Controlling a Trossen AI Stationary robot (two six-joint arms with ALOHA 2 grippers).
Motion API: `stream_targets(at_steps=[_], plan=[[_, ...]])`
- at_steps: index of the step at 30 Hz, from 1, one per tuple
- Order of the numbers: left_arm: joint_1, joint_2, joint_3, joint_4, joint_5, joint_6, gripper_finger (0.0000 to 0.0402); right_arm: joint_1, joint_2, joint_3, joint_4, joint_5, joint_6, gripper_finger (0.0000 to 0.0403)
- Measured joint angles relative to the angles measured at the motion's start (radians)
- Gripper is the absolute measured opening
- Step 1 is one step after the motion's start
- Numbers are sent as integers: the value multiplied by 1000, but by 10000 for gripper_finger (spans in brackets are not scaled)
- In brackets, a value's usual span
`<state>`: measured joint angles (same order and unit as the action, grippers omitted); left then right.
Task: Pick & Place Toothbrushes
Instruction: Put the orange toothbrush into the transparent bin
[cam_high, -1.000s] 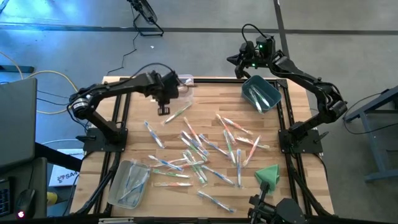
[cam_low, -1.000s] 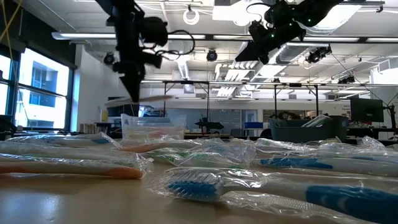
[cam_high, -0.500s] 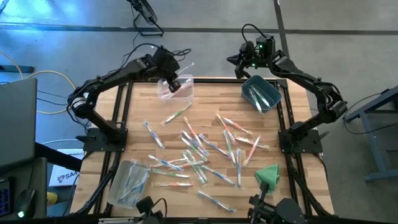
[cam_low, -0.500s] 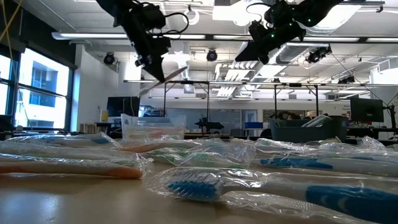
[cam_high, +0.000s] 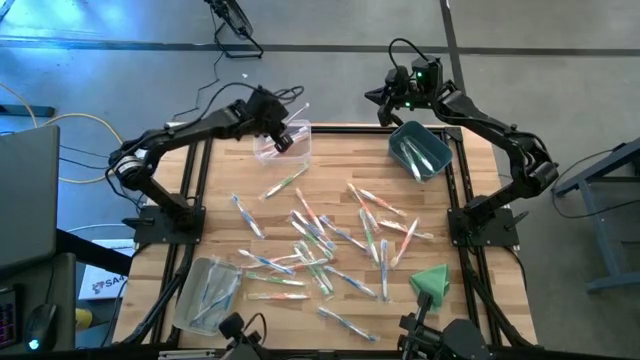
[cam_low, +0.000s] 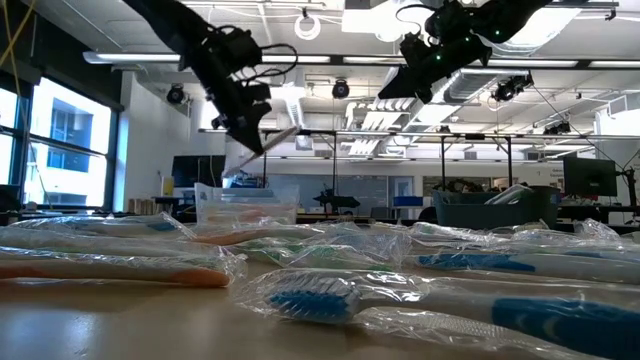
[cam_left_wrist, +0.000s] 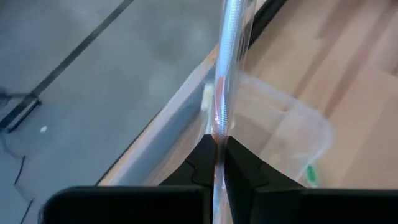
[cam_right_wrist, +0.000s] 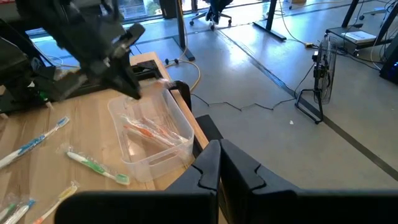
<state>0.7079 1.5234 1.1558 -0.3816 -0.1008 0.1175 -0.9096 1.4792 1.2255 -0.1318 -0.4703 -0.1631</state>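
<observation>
Many wrapped toothbrushes (cam_high: 330, 235) lie loose across the middle of the wooden table. My left gripper (cam_high: 278, 138) hangs over the clear bin (cam_high: 283, 143) at the far edge and is shut on one wrapped toothbrush (cam_left_wrist: 227, 62), which sticks out past the fingers. That bin holds a few orange toothbrushes (cam_right_wrist: 152, 132). My right gripper (cam_high: 384, 102) waits shut and in the air beyond the far edge, beside the blue-grey bin (cam_high: 420, 150). My left gripper pinches the wrapped toothbrush between its two fingertips (cam_left_wrist: 208, 149), on the wrapper around the shaft (cam_left_wrist: 217, 127). The fingers lie across it. The toothbrush is lifted clear and slants up and away over the clear bin's far rim (cam_low: 272, 134).
A second clear bin (cam_high: 207, 292) with toothbrushes stands at the near left corner. A folded green cloth (cam_high: 431, 280) lies near the right edge. Black frame rails run along both table sides. The blue-grey bin also holds toothbrushes.
My left gripper has carried the toothbrush from over the table toward the far edge and now hangs over the clear bin. It has tipped, and the toothbrush has gone from level to slanting upward. It stays shut on it.
</observation>
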Motion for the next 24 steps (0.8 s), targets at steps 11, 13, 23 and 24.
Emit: stream_targets(at_steps=[11, 13, 23, 24], plan=[[1, 0, -157, 217, -127, -50, 12, 0, 0, 0, 0, 0, 0, 2], [1, 0, -171, 221, -127, -50, 12, 0, 0, 0, 0, 0, 0, 2], [6, 1, -220, 268, -131, -71, 12, 0, 0, 0, 0, 0, 1, 2], [6, 1, -227, 282, -131, -73, 12, 0, 0, 0, 0, 0, 1, 2]])
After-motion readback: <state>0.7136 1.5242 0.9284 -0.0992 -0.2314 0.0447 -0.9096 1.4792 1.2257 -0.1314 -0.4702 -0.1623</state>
